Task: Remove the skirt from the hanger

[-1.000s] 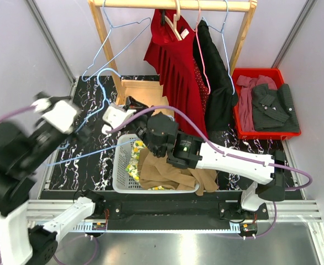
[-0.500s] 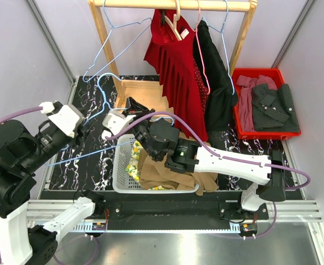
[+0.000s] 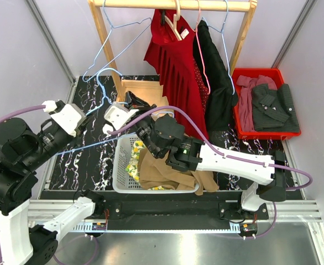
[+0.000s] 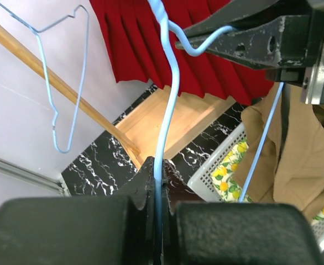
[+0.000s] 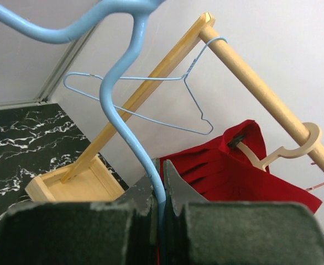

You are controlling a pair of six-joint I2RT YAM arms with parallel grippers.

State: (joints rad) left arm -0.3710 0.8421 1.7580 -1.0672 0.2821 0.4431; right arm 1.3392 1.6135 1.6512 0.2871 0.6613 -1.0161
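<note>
from above, the left fingers and right fingers both pinch the thin blue wire hanger, probably bracing it over the tabletop's left half so the cloth slips free. the soft tan skirt lies crumpled in the white mesh basket at the near edge. left wrist: fingers clenched on the hanger's shoulder. right wrist: fingers clenched below the curved hook.

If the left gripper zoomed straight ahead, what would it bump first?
Probably the wooden rack base, dead ahead of the left gripper in its wrist view, past the blue hanger it grips. The right gripper sits off to one side, though depth is hard to judge.
</note>
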